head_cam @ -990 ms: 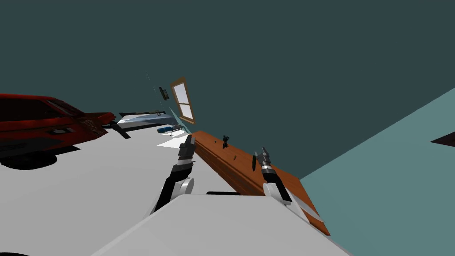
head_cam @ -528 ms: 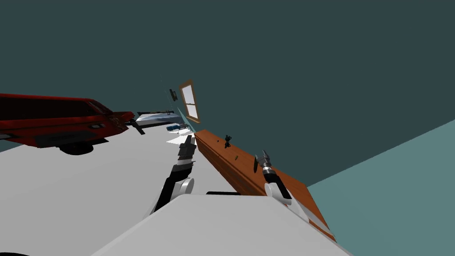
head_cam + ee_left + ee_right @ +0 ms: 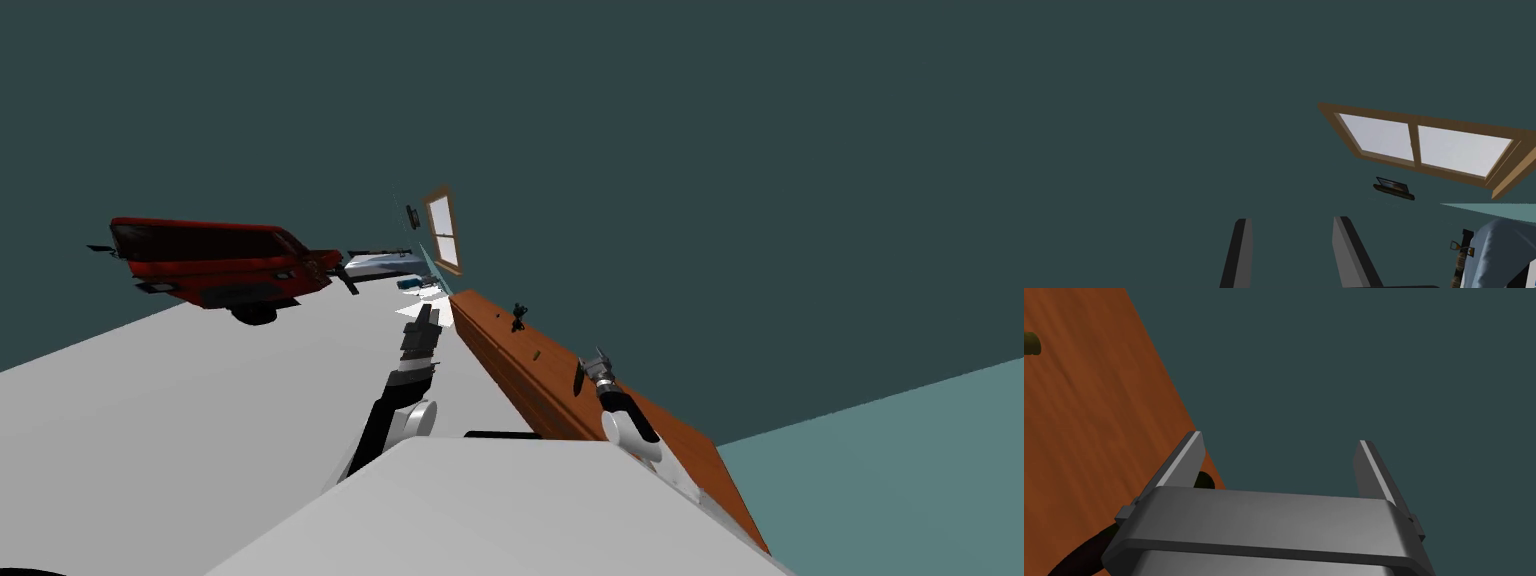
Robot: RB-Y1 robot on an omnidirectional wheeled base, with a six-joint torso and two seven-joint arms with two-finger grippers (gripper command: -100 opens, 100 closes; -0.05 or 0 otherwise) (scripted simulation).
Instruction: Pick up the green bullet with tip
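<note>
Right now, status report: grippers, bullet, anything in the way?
Both jaws open, empty: right gripper at table edge, left gripper beside it. Bullet on table ahead of right gripper, untouched. Dark thing close by right gripper.

Both arms reach forward, the left claw (image 3: 1291, 220) and right claw (image 3: 1279, 437) each with fingers spread apart.
</note>
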